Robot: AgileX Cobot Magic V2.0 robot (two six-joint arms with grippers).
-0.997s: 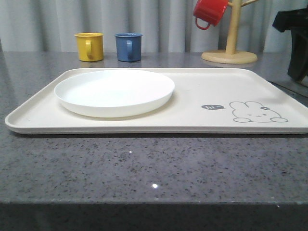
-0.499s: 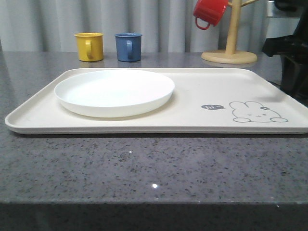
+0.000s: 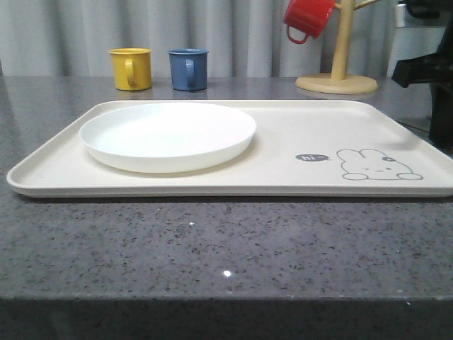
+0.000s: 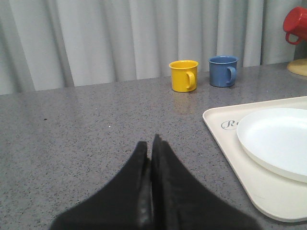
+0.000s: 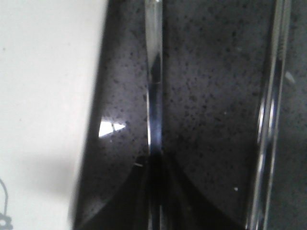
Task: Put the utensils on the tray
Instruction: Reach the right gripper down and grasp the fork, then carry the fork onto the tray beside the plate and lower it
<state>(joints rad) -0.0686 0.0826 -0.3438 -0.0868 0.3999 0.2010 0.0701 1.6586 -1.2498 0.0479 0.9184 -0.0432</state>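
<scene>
Two slim shiny metal utensils [image 5: 154, 86] on grey speckled surface [image 5: 211, 72], beside cream rectangular tray [image 5: 48, 96] | right pincer [image 5: 156, 191] narrowed around nearer one, long axis ahead | left pincer [image 4: 151, 158] closed, empty.

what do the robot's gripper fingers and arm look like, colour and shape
The left gripper has matte black fingers, broad at the base and tapering to narrow tips. The right gripper shows similar dark tapered fingers. The right arm is a bulky black housing; no markings or cables discernible.

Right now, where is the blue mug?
In the front view the blue mug stands on the grey counter behind the tray, at its far left, just right of the yellow mug.
</scene>
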